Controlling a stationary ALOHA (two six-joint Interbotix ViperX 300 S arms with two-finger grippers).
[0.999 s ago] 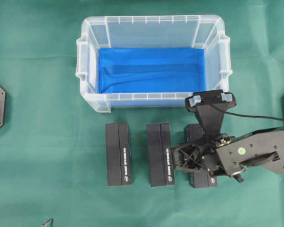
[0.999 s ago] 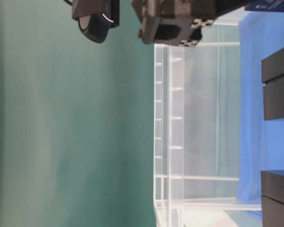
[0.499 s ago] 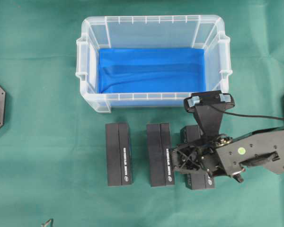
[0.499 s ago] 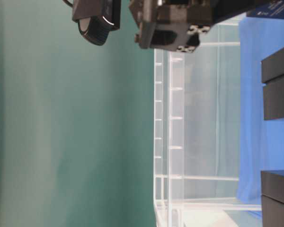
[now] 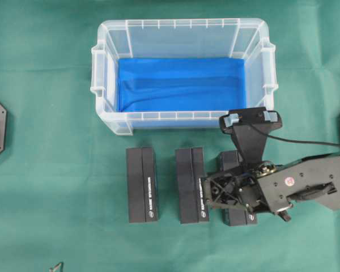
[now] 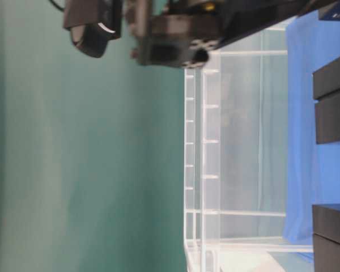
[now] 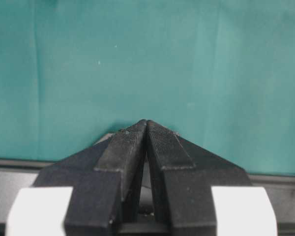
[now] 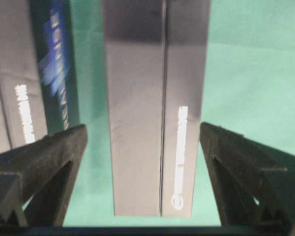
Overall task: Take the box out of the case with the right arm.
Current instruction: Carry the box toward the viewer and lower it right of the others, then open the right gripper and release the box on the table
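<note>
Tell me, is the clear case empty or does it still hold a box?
Empty: the case shows only its blue lining; three black boxes lie on the cloth outside it.

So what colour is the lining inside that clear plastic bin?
Bright blue lining, clearest in the overhead view.

One camera looks straight down on the case [image 5: 184, 76]; another, low and turned sideways, faces its wall [image 6: 215, 158] closely; both share it.
</note>
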